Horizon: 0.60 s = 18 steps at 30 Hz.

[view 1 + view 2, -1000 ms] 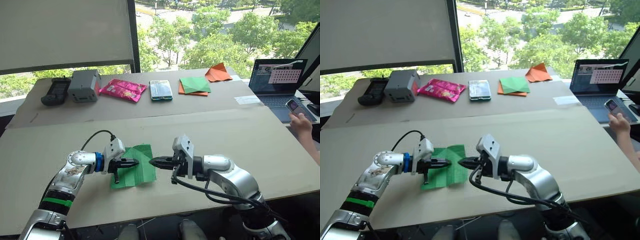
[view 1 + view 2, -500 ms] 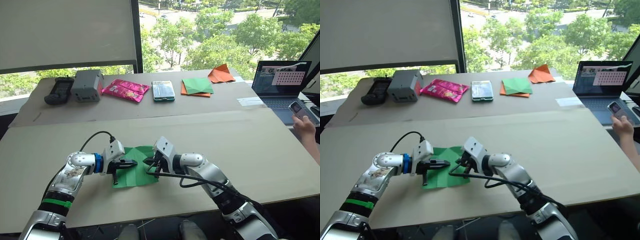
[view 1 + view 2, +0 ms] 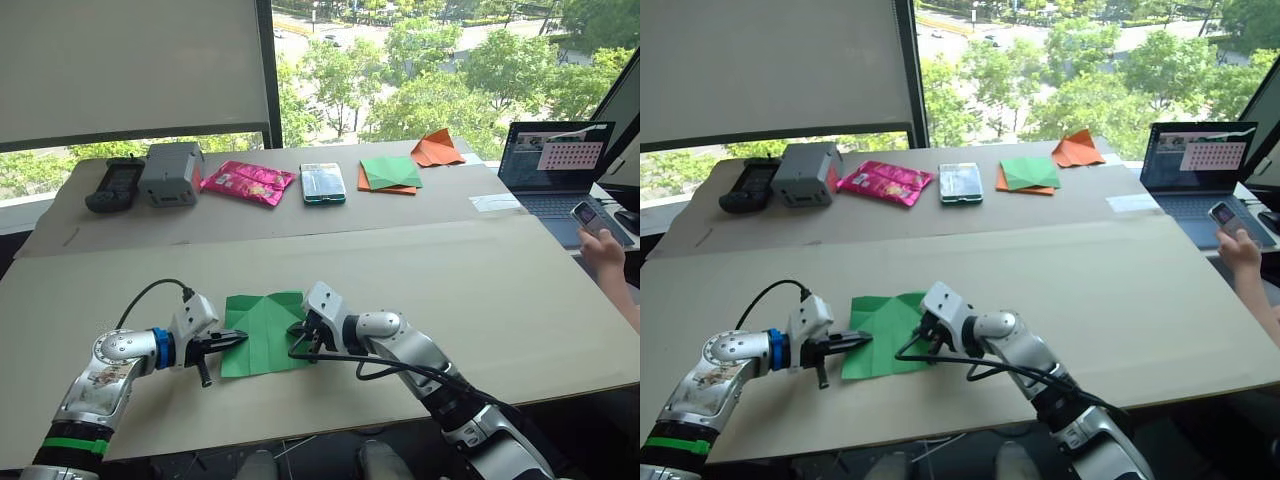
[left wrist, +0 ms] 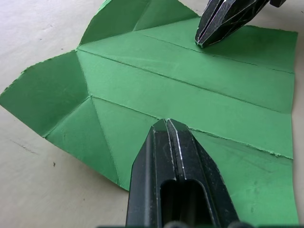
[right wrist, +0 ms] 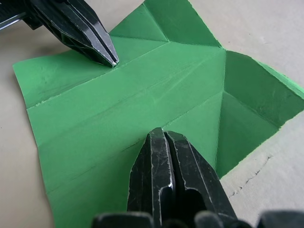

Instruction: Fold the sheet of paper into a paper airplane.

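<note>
Green sheet of paper lies unfolded and nearly flat on the near part of the cardboard-covered table, between our two grippers. In the head views we see it as a creased square with two corners turned in at the far edge. Our left gripper rests at its left edge with the fingers pressed together and nothing between them. Our right gripper is at the right edge, tips down on the paper, also closed on nothing.

The left wrist view gives what the head views do not: long parallel crease lines run across the sheet, the two folded corners stand up a little, and our closed fingertips lie over the paper's near edge.

At the far side of the table we see a black controller, a grey box, a pink packet, a phone, a lighter green paper square on an orange sheet, and an orange paper piece. At the right stands a laptop, and a person's hand holds a phone.
</note>
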{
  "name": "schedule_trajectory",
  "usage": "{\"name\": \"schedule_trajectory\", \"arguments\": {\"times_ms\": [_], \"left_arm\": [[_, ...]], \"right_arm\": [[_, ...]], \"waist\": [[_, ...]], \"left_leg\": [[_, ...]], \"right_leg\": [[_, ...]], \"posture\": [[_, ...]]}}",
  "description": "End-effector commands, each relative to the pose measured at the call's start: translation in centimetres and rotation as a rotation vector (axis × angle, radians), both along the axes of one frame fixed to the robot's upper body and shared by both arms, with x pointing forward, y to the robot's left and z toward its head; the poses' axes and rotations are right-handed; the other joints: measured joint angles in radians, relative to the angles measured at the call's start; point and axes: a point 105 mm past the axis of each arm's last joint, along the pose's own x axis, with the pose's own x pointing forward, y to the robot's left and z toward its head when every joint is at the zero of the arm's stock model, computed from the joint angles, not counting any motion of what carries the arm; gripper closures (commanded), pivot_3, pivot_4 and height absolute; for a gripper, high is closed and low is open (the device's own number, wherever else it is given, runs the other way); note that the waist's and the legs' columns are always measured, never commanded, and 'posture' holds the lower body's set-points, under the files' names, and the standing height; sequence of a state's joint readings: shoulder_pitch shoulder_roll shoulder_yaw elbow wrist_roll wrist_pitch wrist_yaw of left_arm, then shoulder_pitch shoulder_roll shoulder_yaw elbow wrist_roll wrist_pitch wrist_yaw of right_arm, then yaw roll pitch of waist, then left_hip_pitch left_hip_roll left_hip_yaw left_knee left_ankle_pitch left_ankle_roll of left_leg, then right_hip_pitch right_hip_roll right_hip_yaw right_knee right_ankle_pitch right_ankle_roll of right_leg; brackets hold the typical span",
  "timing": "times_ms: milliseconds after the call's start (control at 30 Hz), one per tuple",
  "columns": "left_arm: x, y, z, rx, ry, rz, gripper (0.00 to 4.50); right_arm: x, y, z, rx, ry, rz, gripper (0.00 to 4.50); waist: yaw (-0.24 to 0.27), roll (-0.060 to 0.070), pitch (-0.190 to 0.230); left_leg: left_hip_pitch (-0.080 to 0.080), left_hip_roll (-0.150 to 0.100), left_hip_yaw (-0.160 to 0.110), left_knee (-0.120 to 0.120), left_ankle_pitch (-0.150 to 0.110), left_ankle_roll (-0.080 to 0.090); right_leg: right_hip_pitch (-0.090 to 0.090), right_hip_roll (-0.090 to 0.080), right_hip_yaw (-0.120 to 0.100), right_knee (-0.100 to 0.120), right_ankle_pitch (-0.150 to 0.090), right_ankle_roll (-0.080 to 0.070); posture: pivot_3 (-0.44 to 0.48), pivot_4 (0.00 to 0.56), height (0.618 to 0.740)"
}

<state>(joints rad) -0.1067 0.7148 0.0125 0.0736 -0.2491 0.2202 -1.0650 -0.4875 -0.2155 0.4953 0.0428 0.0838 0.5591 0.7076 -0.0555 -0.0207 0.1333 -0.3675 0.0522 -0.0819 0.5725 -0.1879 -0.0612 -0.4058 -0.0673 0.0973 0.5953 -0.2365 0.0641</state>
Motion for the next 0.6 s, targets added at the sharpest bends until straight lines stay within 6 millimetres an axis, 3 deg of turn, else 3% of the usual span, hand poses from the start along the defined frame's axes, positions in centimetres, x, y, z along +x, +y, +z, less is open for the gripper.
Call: {"name": "schedule_trajectory", "arguments": {"times_ms": [33,300,400,600], "left_arm": [[-0.3,0.7,-0.5,0.001,0.015,0.060,4.50],[-0.6,0.8,-0.9,0.007,0.027,0.072,4.50],[-0.4,0.8,-0.6,0.001,0.011,0.075,4.50],[-0.3,0.9,1.4,-0.053,-0.034,0.090,4.50]], "right_arm": [[-0.1,-0.6,-0.7,-0.029,0.016,-0.024,4.45],[0.0,-0.5,-0.3,-0.018,0.005,-0.041,4.45],[0.4,-0.6,0.2,0.005,-0.019,-0.070,3.70],[1.6,-1.8,4.1,0.161,-0.034,-0.186,1.64]], "waist": [[0.000,0.001,0.000],[0.000,0.002,-0.001],[0.000,0.002,-0.001],[0.004,0.001,0.000]], "left_leg": [[0.000,0.000,0.000,0.000,0.000,0.000],[0.000,0.000,0.000,0.000,0.000,0.000],[0.000,0.000,0.000,0.000,0.000,0.000],[-0.002,0.000,0.000,0.000,0.000,-0.001]], "right_leg": [[0.000,0.000,0.000,0.000,0.000,0.000],[0.000,0.000,0.000,0.000,0.000,0.000],[0.000,0.000,0.000,0.000,0.000,0.000],[-0.003,0.000,0.000,-0.001,0.000,0.000]], "posture": [[0.000,0.150,0.732],[0.000,0.150,0.732],[0.000,0.150,0.732],[0.000,0.150,0.732]]}}
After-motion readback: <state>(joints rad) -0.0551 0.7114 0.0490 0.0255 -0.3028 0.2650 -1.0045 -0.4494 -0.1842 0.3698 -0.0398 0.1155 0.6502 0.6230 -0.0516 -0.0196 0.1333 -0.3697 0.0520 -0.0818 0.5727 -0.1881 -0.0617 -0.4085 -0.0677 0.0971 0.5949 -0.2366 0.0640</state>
